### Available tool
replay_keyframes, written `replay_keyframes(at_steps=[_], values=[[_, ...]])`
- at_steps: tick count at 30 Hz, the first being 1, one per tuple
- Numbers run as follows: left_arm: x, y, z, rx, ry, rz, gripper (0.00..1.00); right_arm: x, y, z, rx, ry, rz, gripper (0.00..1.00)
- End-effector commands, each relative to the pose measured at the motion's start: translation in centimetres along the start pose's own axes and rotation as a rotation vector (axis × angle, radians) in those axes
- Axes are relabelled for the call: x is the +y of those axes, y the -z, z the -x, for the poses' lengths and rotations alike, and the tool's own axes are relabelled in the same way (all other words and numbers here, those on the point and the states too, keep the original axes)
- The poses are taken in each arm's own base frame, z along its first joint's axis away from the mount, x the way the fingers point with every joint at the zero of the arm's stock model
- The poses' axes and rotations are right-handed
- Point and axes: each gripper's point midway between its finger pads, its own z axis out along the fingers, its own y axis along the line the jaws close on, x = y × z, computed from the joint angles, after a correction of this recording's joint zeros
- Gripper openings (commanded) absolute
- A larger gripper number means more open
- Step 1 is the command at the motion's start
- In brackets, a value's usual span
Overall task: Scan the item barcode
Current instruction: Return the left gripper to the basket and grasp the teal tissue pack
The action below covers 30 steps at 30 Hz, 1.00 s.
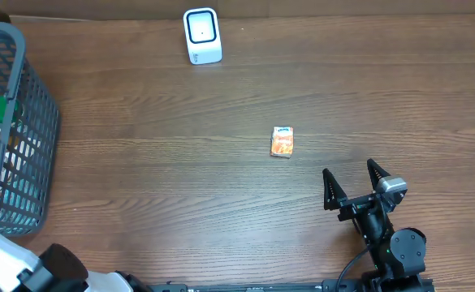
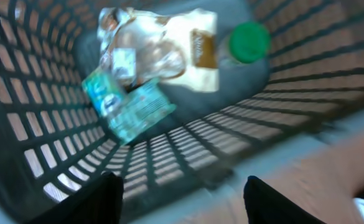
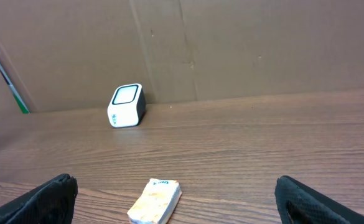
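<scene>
The item, a small orange and white packet (image 1: 282,141), lies flat on the wooden table, right of centre. The white barcode scanner (image 1: 202,35) stands at the far edge, its dark window facing up. My right gripper (image 1: 349,168) is open near the front right, just short of the packet and empty. In the right wrist view the packet (image 3: 155,200) lies low between the wide-apart fingers (image 3: 51,199), with the scanner (image 3: 126,106) beyond it. My left gripper (image 2: 182,186) hangs open and empty over the basket's rim.
A grey mesh basket (image 1: 38,138) stands at the left edge. In the blurred left wrist view the basket (image 2: 38,124) holds a teal packet (image 2: 129,106), a white bag (image 2: 169,46) and a green-capped bottle (image 2: 249,40). A cardboard wall (image 3: 231,43) backs the table.
</scene>
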Motion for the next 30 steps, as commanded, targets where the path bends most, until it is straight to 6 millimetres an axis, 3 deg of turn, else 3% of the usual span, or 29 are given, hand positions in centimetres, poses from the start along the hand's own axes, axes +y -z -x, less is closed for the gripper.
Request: replay_keyframes(at_steps=[1,8,11,18,30], values=[[2.2,-3.6,-0.6,0.071,0.011,0.087,0.63,-0.1,0.0,-0.2,-0.004,-0.004,-0.003,1.00],[7.3,-9.7,-2.2,0.140,0.047,0.270,0.64,-0.1,0.0,-0.2,-0.004,-0.004,-0.003,1.00],[8.5,-11.9,-3.0,0.157,0.059,0.297,0.65,-0.1,0.0,-0.2,-0.004,-0.004,-0.003,1.00],[9.1,-16.0,-4.0,0.157,0.003,0.290,0.75,-0.1,0.0,-0.2,-0.004,-0.004,-0.003,1.00],[8.9,-19.0,-3.4,0.152,-0.045,0.283,0.79,-0.1,0.0,-0.2,-0.004,-0.004,-0.003,1.00]])
